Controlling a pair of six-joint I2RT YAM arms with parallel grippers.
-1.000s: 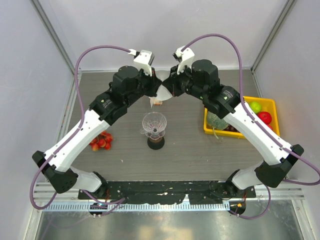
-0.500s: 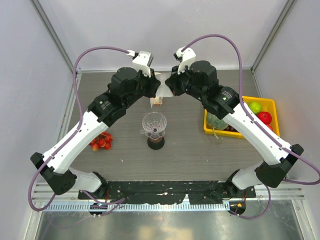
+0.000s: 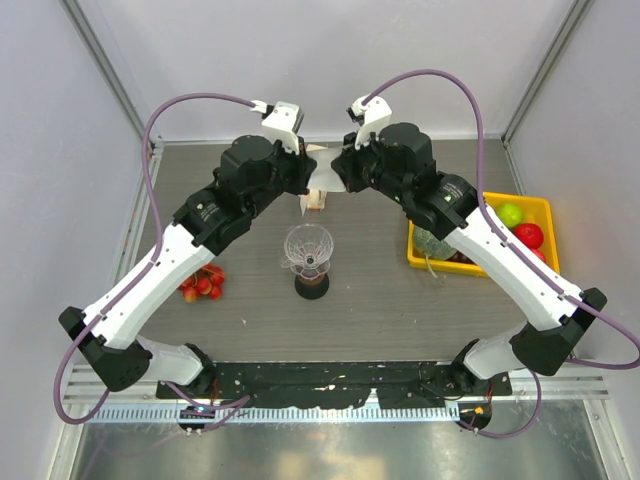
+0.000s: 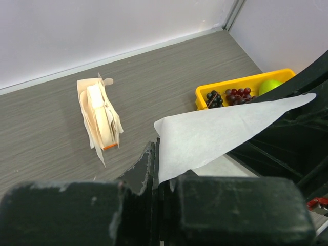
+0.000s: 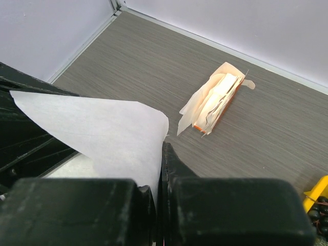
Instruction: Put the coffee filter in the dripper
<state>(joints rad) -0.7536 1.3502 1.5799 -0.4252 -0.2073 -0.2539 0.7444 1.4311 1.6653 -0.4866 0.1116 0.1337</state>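
The left gripper (image 4: pixel 157 163), jaws closed to a paper's thickness, pinches one corner of the coffee filter (image 4: pixel 220 128). The right gripper (image 5: pixel 161 160), closed just as tightly, pinches the opposite corner, so the thin white sheet hangs between the two wrists above the table (image 3: pixel 400 310). Beneath it sits the opened filter packet (image 3: pixel 314 203) on the grey surface. From the packet, the dripper (image 3: pixel 308 248) is at 6 o'clock, clear and with no paper in it, perched on a dark brown cup (image 3: pixel 312 287). A yellow tray (image 3: pixel 545 203) of fruit lies at 3 o'clock of the dripper and a cluster of strawberries (image 3: pixel 203 282) at about 8 o'clock, both well apart from it.

The step in hand appears to be pulling the filter's sides apart to open it. After that, both arms would travel toward 6 o'clock together, with the sheet neither taut enough to tear nor slack enough to fold. The fan's point should come down over the funnel's narrow bottom, one gripper letting go before the other. The light dripper must not be knocked off its cup.
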